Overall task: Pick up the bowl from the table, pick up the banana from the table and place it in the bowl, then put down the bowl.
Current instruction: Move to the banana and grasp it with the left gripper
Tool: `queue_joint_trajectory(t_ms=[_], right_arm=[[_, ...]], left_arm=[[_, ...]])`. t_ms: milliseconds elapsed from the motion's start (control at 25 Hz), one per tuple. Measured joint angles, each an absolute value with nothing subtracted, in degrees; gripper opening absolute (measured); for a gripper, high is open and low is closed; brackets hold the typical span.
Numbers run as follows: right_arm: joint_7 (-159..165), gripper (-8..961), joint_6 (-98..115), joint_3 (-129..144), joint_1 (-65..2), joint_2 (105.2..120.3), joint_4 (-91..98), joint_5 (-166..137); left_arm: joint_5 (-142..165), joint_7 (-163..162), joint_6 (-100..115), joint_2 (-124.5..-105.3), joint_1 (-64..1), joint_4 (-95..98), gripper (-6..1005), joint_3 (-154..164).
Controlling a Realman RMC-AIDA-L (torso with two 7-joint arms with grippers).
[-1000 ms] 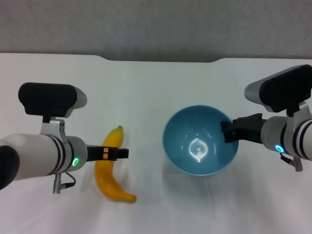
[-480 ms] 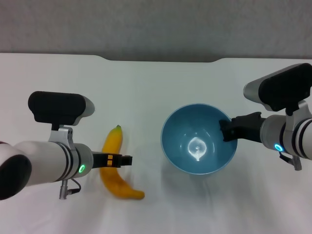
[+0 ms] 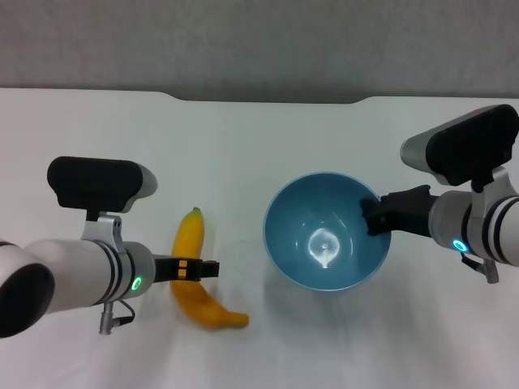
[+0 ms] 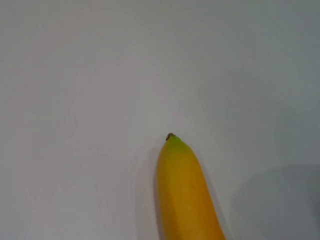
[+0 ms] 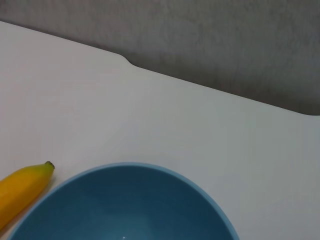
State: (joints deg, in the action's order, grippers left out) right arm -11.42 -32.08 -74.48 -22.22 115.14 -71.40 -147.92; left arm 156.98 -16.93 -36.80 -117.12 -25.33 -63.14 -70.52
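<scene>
In the lower left of the head view the left gripper (image 3: 207,268) reaches in from the left edge with its dark fingers open over the middle of the banana (image 3: 195,271), not gripping it; against the frame of a second ago the arm has swung so that the fingers sit further right and lower, and the banana has turned with them, its near end now pointing toward the lower middle of the frame while the stem tip stays aimed up the picture. The left wrist view shows only the banana's greenish stem end (image 4: 186,190) rising from the bottom edge over bare white surface. Right of centre sits the bowl (image 3: 327,242), light blue and glossy, with a bright glare spot at its bottom; the right gripper (image 3: 375,217) comes in from the right edge and is clamped on the bowl's right rim, one finger inside the wall. Since the earlier frames the bowl and this gripper have drifted slightly left and up, and a faint shadow lies beneath the bowl. The right wrist view looks across the bowl's rim (image 5: 150,170), banana tip at lower left. Farthest, the table (image 3: 259,146) ends at its notched edge along the upper frame
</scene>
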Motion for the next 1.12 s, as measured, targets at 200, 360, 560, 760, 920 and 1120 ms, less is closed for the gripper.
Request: queue_joint_trajectory(t_ms=[200,360,560,760,920,1120], right_arm=[[-11.53,35,-32.08,-74.29,-22.13,115.13,-71.63,-147.92],[-11.58,35,-32.07,-74.27,-21.8,115.14,-71.68,-147.92],[-11.64,35,-31.82,-74.22,-21.45,115.14,-72.31,-147.92],[-11.69,34,-31.25,-74.11,-21.1,115.13,-72.41,-147.92],[-11.69,34,-31.2,-74.09,-21.07,115.13,-72.53,-147.92],[-11.69,34,-31.14,-74.08,-21.06,115.07,-72.61,-147.92]], left_arm=[[156.98,-16.95,-36.35,-117.03,-25.4,-62.68,909,-70.66],[156.99,-16.96,-36.21,-116.94,-25.49,-61.76,909,-71.23],[157.07,-16.93,-36.26,-116.87,-25.87,-60.16,909,-72.12],[157.09,-16.89,-36.54,-116.81,-26.06,-59.69,909,-72.25],[157.92,-16.93,-36.53,-116.97,-26.12,-59.67,885,-72.2],[158.37,-16.94,-36.43,-117.1,-26.12,-59.67,824,-72.07]])
